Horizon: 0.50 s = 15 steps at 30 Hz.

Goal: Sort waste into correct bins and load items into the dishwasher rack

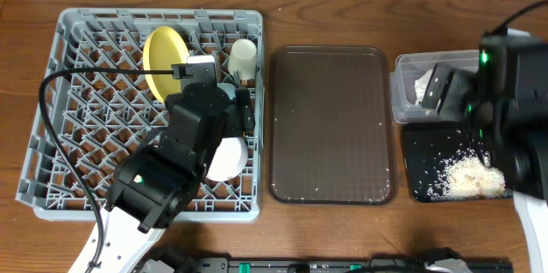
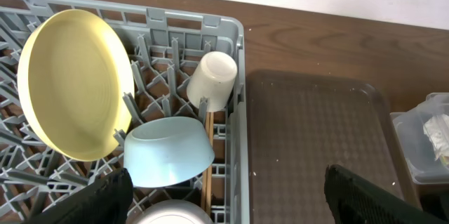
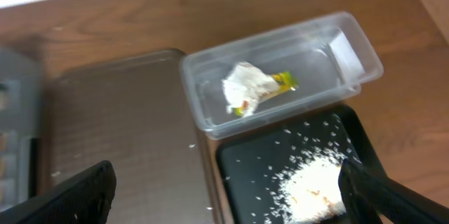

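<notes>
the grey dishwasher rack (image 1: pixel 51 102) sits at the left of the desk (image 1: pixel 342 16), with the brown serving tray (image 1: pixel 332 123) just right of it. at far right, the clear tub (image 3: pixel 351 48) lies beyond the black tray (image 3: pixel 245 175). the left tool (image 2: pixel 231 196) over the rack and the right tool (image 3: pixel 228 196) over the bins are both released, gripping nothing. the rack holds the yellow plate (image 2: pixel 74 83) on edge, the light blue bowl (image 2: pixel 168 150), the white bowl (image 2: pixel 172 213) nearer, the white cup (image 2: pixel 214 80) and the chopsticks (image 2: pixel 208 161) by its right wall. the napkin (image 3: pixel 247 87) and packet (image 3: pixel 284 80) lie in the tub, and the rice (image 3: pixel 316 185) lies in the black tray.
</notes>
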### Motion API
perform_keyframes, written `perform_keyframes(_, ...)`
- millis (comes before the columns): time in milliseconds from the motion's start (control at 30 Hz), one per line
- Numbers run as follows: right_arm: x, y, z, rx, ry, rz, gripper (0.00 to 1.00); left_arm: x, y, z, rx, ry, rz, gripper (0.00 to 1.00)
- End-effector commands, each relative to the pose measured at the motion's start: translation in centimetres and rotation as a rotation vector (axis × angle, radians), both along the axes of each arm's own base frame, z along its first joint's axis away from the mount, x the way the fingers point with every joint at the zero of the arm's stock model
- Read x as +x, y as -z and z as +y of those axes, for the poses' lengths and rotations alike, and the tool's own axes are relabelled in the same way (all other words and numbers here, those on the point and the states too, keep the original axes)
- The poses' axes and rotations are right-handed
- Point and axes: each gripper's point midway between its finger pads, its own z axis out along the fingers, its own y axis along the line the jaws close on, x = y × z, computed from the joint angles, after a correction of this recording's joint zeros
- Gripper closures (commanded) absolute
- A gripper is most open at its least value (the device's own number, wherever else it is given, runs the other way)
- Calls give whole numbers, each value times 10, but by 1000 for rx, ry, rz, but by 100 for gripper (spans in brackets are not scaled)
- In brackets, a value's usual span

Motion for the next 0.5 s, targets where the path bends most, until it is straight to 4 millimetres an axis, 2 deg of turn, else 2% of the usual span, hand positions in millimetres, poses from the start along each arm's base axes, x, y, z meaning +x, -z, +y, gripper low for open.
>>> perform_keyframes(0,-21,-24,2,21,-17,-93,1,1,0,3,18,-8,-3,11)
perform_keyframes(200,-70,-63,-10,66,-15,-275,1,1,0,3,19,-8,-3,11)
perform_keyframes(467,-141,-95,-33,73,-12,-492,1,1,0,3,18,-8,-3,11)
